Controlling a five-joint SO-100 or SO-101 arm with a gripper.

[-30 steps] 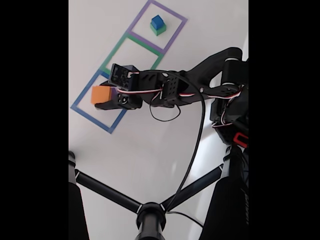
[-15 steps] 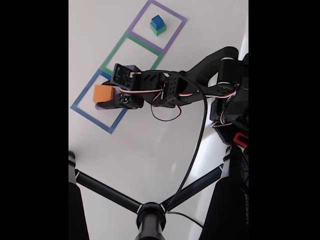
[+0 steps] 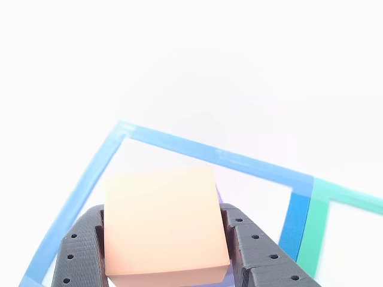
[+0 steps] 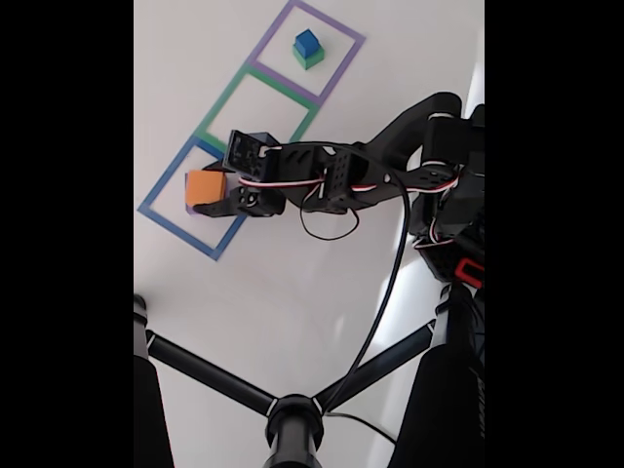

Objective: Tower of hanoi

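Note:
My gripper (image 3: 164, 245) is shut on an orange cube (image 3: 161, 224), one dark finger (image 3: 78, 254) on each side. A sliver of a purple block (image 3: 219, 195) shows just behind the cube's right edge. In the fixed view the gripper (image 4: 209, 189) holds the orange cube (image 4: 205, 185) over the blue taped square (image 4: 161, 213). Far off, a blue cube (image 4: 307, 41) sits on a green cube (image 4: 311, 59) inside the purple taped square (image 4: 341, 60). Between the two squares lies a green taped square (image 4: 216, 115) with nothing in it.
The three taped squares run diagonally across the white table. Black tripod legs (image 4: 210, 375) and their hub (image 4: 292, 421) cross the bottom of the fixed view. The arm's base (image 4: 456, 210) and a hanging black cable (image 4: 385, 292) stand at the right.
The gripper, still shut on the orange cube, has shifted slightly to the right within the blue square. The blue and green cubes have not moved.

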